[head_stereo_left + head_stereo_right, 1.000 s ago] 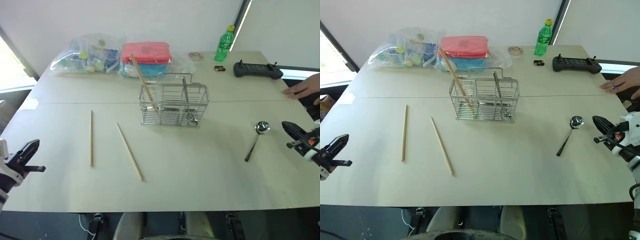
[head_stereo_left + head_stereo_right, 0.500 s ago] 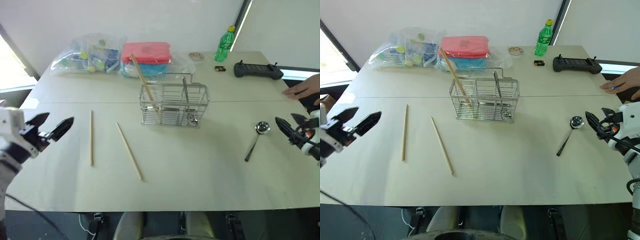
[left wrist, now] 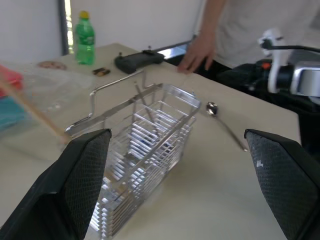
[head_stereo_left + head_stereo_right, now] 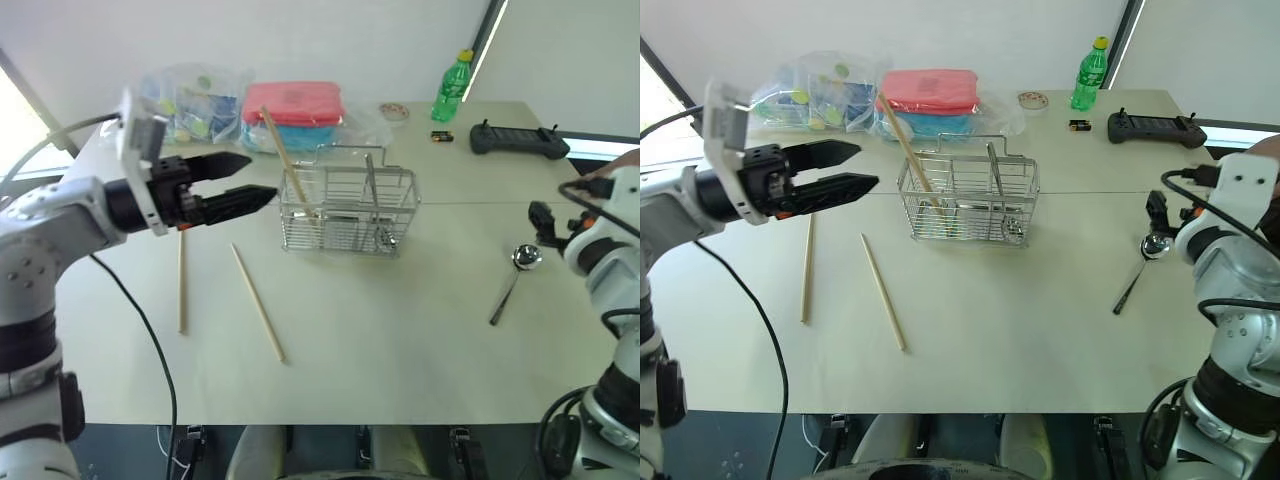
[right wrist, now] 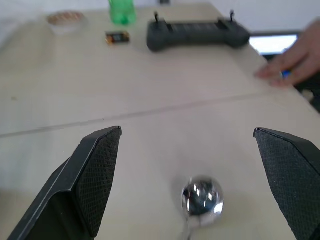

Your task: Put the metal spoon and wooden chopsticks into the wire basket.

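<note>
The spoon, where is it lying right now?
The spoon lies flat on the table, on the robot's right side, well to the right of the wire basket and just in front of the open right gripper.

Bench [image 4: 400, 340]: smooth matt surface, pale beige, laminate in look. Wire basket [image 4: 348, 210]: thin bright metal wire, shiny silver finish. Metal spoon [image 4: 516, 268]: polished bowl, mirror-glossy in the right wrist view; handle darker and duller. Wooden chopsticks [image 4: 259, 302]: bare pale wood, matt, unmarked. Left tool [image 4: 243, 181] and right tool [image 5: 192, 185]: black finger pads with a fine cross-hatched, rough texture. Bottle [image 4: 449, 90]: translucent green plastic, glossy. Bags [image 4: 180, 107] at far left: clear crinkled plastic film. Red lid [image 4: 292, 103]: smooth plastic. Controller [image 4: 518, 139]: matt black plastic.
</note>
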Controlling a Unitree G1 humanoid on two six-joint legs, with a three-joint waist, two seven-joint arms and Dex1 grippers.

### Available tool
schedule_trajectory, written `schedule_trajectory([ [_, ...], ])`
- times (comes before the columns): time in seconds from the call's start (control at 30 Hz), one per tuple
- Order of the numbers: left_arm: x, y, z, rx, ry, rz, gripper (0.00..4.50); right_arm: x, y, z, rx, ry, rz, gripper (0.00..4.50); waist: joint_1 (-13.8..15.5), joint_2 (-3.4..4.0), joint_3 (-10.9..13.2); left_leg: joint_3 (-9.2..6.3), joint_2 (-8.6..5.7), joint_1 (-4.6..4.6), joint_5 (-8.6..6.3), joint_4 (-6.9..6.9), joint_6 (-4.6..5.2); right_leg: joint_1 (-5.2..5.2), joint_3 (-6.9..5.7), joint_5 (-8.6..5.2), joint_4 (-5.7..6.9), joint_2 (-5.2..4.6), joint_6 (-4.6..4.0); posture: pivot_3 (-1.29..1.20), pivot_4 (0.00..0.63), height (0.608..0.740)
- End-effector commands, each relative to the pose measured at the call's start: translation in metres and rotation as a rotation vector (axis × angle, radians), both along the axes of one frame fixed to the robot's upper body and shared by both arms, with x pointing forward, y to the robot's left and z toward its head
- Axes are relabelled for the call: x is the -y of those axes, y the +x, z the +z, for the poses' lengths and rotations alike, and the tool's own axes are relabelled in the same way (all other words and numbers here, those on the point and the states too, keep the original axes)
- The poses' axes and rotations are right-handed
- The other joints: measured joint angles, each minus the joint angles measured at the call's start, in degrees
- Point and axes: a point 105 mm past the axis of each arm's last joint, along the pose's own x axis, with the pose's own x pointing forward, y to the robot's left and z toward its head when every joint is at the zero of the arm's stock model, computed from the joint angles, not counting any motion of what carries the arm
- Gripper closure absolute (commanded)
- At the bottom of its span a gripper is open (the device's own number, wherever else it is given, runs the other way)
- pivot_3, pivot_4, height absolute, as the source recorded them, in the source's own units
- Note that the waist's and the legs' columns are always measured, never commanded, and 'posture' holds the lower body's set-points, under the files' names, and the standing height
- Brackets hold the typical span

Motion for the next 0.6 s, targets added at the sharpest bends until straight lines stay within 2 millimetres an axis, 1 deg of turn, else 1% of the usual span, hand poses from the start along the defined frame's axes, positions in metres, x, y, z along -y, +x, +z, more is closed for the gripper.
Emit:
schedule_trajectory([
  [0.03,0.019,0.001,0.008,0.031,0.012,-0.104,0.0,-0.002,-0.012,-0.006,-0.052,-0.013,-0.082,0.15,-0.1,0.0,0.0,0.0,0.0,-0.01,0.0,0.0,0.0,-0.02,0.0,0.01,-0.01,0.0,0.01,0.0,0.15,0.699],
  [0.17,0.034,0.005,0.012,0.055,0.014,-0.158,0.0,-0.005,-0.021,-0.021,-0.124,-0.012,-0.108,0.15,-0.37,0.02,0.01,0.0,0.02,-0.01,0.01,0.01,0.01,-0.08,0.01,0.02,0.04,0.02,0.01,0.0,0.15,0.699],
  [0.3,0.042,0.005,0.012,0.075,0.017,-0.195,0.0,-0.009,-0.025,-0.034,-0.153,0.077,-0.121,0.15,-0.72,0.03,0.01,-0.01,0.12,0.01,0.01,0.02,0.01,-0.13,0.01,0.02,0.15,0.13,0.01,0.0,0.15,0.699],
  [0.43,0.052,-0.001,0.019,0.108,0.01,-0.24,0.0,-0.002,-0.03,-0.045,-0.146,0.182,-0.199,0.15,-1.06,0.03,0.01,-0.03,0.13,0.03,0.01,0.02,0.01,-0.17,0.04,0.02,0.27,0.14,0.02,0.0,0.15,0.699],
  [0.5,0.055,-0.001,0.022,0.118,0.003,-0.247,0.0,-0.002,-0.03,-0.054,-0.141,0.272,-0.224,0.15,-1.21,0.03,0.01,-0.03,0.13,0.03,0.01,0.03,0.01,-0.19,0.04,0.03,0.31,0.14,0.02,0.0,0.15,0.699],
  [0.6,0.057,0.001,0.025,0.124,-0.004,-0.241,0.0,-0.007,-0.027,-0.058,-0.144,0.308,-0.224,0.15,-1.39,0.05,0.01,-0.03,0.13,0.04,0.01,0.03,0.01,-0.2,0.06,0.03,0.36,0.14,0.04,0.0,0.15,0.699],
])
